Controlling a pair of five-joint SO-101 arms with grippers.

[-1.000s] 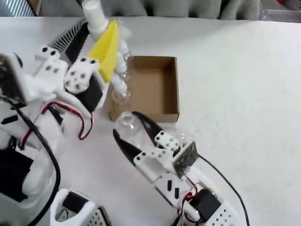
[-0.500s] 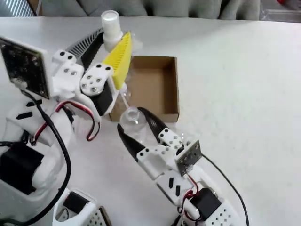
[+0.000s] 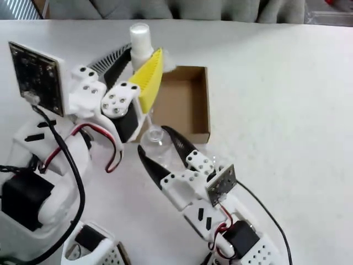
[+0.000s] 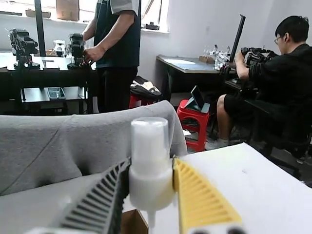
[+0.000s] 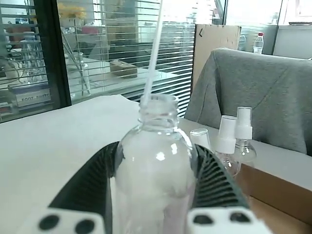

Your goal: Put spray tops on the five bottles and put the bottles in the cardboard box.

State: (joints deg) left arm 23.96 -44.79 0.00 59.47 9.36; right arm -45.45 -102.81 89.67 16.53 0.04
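Observation:
My left gripper (image 3: 142,52) is shut on a white spray top (image 3: 140,40), held upright above the near left side of the cardboard box (image 3: 182,105). In the left wrist view the spray top (image 4: 150,163) sits between the black and yellow fingers of the left gripper (image 4: 150,195). Its thin dip tube (image 5: 155,48) runs down into the open neck of a clear bottle (image 5: 156,185). My right gripper (image 3: 153,142) is shut on that bottle (image 3: 156,148), which stands upright just in front of the box. Three capped bottles (image 5: 229,146) stand beside the box (image 5: 278,190).
The left arm's body (image 3: 38,165) fills the near left of the table. The right arm's base (image 3: 231,232) lies at the near middle. The white table (image 3: 287,110) stretches open to the right of the box. A grey chair back (image 4: 58,141) stands behind the table.
My left gripper has carried the spray top to the right, until it is above the bottle. The right gripper shifted the bottle slightly toward the box, then held still.

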